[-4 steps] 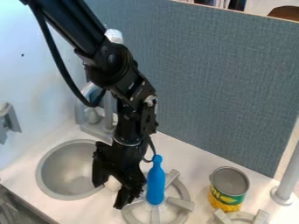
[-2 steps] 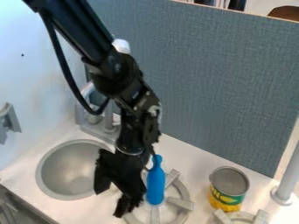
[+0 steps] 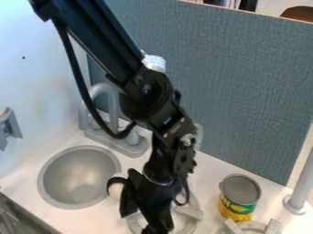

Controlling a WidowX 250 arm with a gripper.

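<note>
The gripper (image 3: 140, 222) hangs low over the left stove burner (image 3: 194, 214), just right of the sink. Its fingers stand apart, open, with nothing visible between them. A pale, rounded thing (image 3: 115, 188) shows at the upper left of the gripper, partly covered by it; I cannot tell what it is. The gripper and wrist cover much of the burner and the place where the blue bottle-shaped object stood in the earlier views. To the right, an open yellow and green can (image 3: 237, 198) stands upright, apart from the gripper.
The round grey sink (image 3: 78, 178) lies left of the arm, with a grey faucet (image 3: 125, 142) behind it. A second burner (image 3: 252, 227) is at the bottom right, near a grey post (image 3: 299, 192). A blue-grey panel (image 3: 245, 91) rises along the counter's back.
The arm and gripper have moved right and somewhat down in the view, away from the sink. The blue object, visible beside the gripper before, is now hidden behind it.
</note>
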